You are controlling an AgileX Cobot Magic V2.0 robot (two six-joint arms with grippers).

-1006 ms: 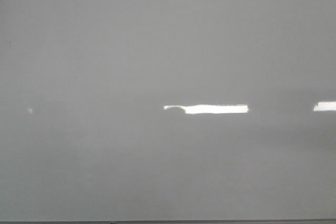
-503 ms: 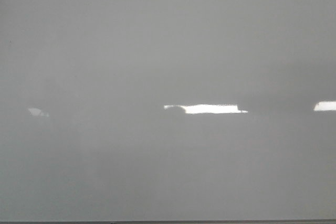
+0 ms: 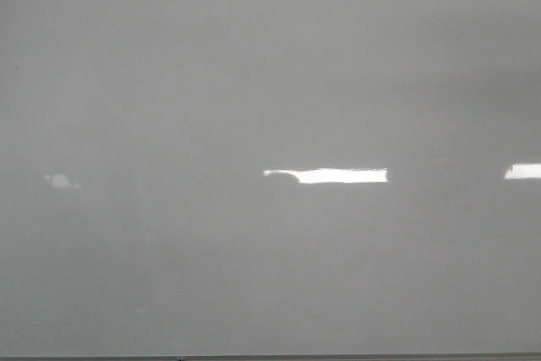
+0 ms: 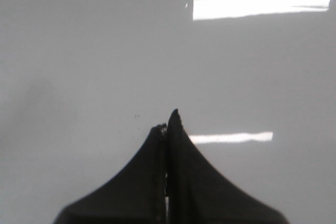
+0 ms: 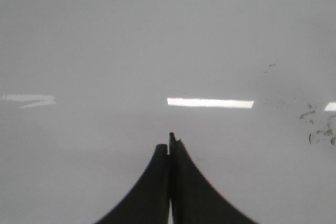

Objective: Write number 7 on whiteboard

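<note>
Since a second ago, only reflections are shifted on the glossy pale grey whiteboard [image 3: 169,82], seen with a few dark smudges. Black left gripper [image 4: 167,121] and right gripper [image 5: 169,141] are pressed closed, empty.

Neither arm shows in the front view. Each wrist camera catches only its own gripper. The left gripper [image 4: 167,121] has its two dark fingers pressed flat together, one tip standing a little higher than the other, with only a hairline seam between them and nothing held there. The right gripper [image 5: 170,141] looks much the same: both dark fingers closed against each other, tips nearly level, a thin seam running down the middle, and nothing clamped between them.
</note>
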